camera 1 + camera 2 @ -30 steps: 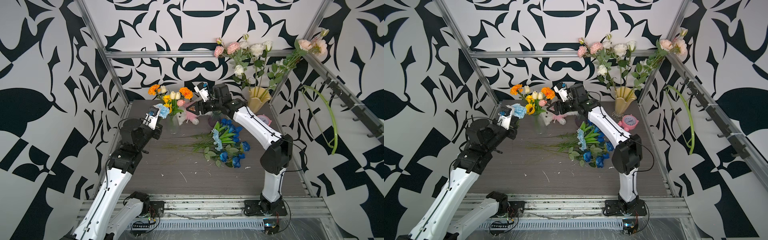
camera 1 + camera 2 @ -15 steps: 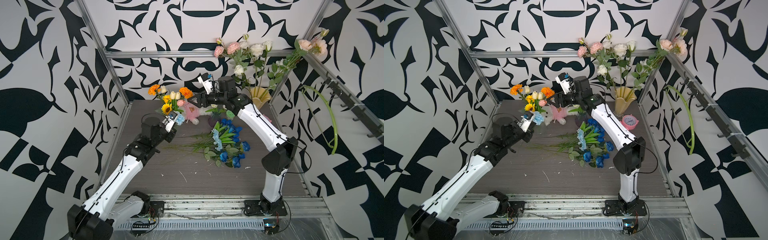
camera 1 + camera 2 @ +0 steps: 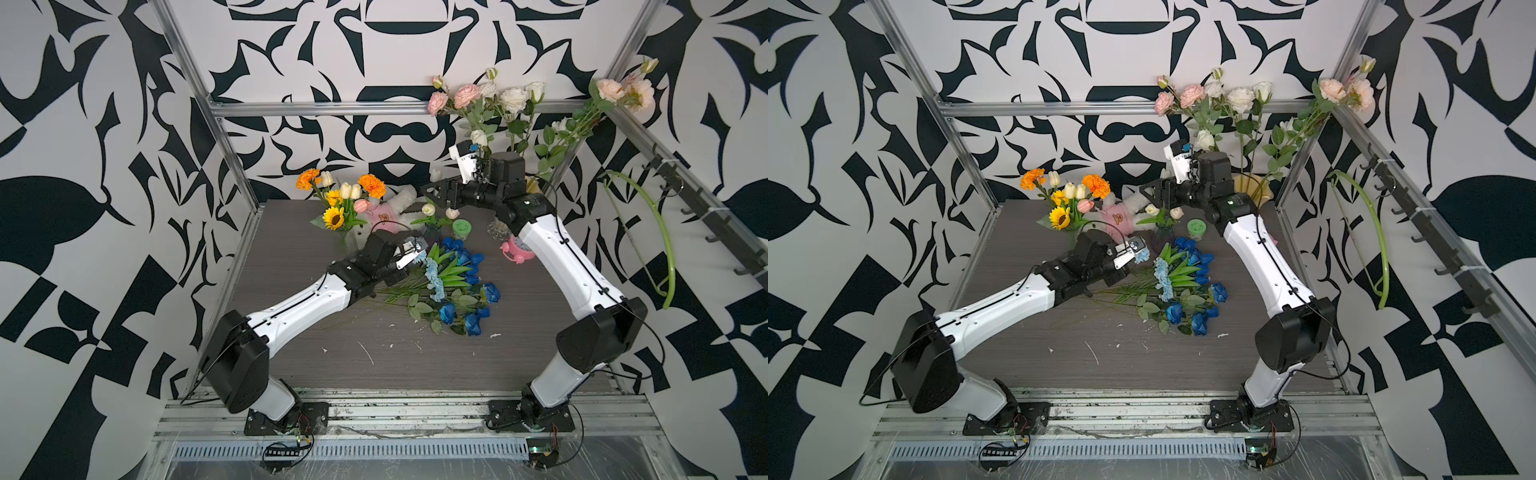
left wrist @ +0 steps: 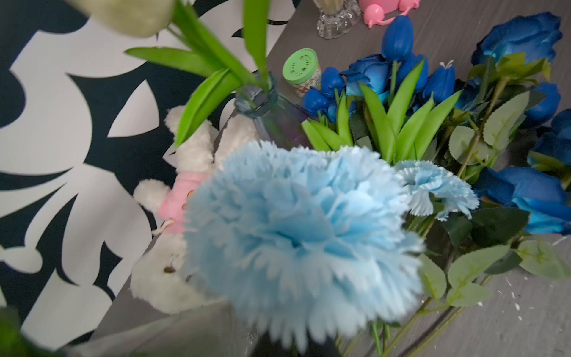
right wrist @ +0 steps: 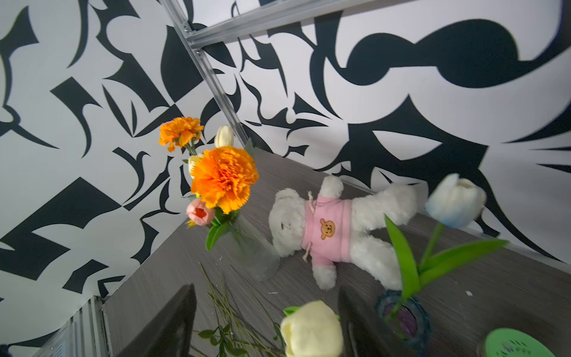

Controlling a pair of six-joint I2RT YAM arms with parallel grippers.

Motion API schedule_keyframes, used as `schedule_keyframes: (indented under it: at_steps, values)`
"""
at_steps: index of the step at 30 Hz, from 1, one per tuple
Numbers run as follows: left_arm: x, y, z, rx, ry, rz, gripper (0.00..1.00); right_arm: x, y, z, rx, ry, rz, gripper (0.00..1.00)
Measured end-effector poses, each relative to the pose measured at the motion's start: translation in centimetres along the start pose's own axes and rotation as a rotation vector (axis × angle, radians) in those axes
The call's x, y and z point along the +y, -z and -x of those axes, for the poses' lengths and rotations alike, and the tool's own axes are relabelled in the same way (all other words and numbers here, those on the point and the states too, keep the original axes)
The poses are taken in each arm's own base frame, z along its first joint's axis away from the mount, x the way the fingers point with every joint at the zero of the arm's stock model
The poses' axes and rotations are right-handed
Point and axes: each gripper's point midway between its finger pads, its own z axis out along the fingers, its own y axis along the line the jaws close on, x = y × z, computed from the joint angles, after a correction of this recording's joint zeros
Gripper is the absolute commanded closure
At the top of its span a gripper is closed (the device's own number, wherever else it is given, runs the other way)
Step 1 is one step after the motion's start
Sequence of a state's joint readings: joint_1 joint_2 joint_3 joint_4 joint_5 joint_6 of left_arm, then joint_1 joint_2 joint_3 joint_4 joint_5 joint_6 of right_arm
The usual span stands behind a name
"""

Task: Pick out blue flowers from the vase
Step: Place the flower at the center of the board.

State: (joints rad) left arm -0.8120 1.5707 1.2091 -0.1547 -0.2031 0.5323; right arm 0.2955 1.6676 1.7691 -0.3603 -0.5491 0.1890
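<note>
your left gripper point(image 3: 1130, 254) is closed tight and carries a pale-blue carnation point(image 3: 1141, 254); its ruffled head fills the left wrist view point(image 4: 302, 235) and hides the fingers there. you hold it low over the table point(image 3: 332, 353), just beside the heap of blue flowers point(image 3: 457, 286) lying in the middle, heads toward the right arm, stems toward the left. your right gripper point(image 3: 434, 194) hangs higher at the back, its fingers point(image 5: 173, 324) spread wide with nothing in them. a cream tulip point(image 5: 312, 330) shows between them, touching neither. a small dark vase point(image 5: 401, 315) stands just below. the clear vase point(image 5: 253, 253) of orange and yellow flowers stands beside a teddy bear point(image 5: 324, 231).
</note>
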Motion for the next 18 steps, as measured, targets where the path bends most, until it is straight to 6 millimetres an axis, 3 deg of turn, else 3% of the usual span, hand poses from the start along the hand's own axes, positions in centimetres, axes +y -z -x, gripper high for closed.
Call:
schedule_keyframes:
  at_steps: [9, 16, 18]
  values:
    - [-5.2, -5.6, 1.8, 0.045, -0.160, -0.090, 1.00, -5.0, 2.0, -1.1, -0.008, -0.078, -0.088, 0.29]
    - [-6.5, -6.7, 2.3, 0.044, -0.179, -0.125, 1.00, -5.5, 2.4, -1.4, -0.006, -0.091, -0.089, 0.29]
    - [-6.7, -6.7, 2.4, 0.039, -0.177, -0.136, 0.91, -5.4, 2.5, -1.4, -0.007, -0.092, -0.086, 0.29]
